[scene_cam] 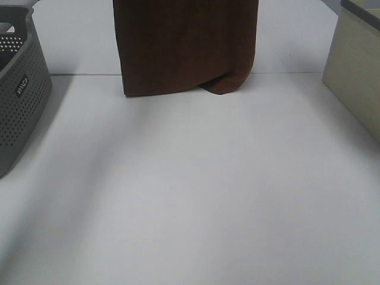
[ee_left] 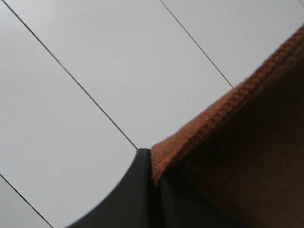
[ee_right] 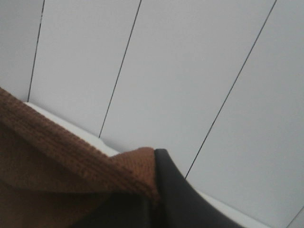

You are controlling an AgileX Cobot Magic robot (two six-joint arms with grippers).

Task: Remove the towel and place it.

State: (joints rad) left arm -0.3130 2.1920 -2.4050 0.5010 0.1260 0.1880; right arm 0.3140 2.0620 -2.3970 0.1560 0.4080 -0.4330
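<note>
High view: the large dark brown terry towel (scene_cam: 187,47) hangs like a curtain at the white tabletop's (scene_cam: 190,196) far edge. Its hem seems to brush the surface and its top edge runs side to side. My arms aren't visible here.

Left wrist: my left end effector (ee_left: 154,190) is clamped on one upper corner.

Right wrist: my right end effector (ee_right: 151,204) pinches the other. The towel hangs below both, evenly shared.
</note>
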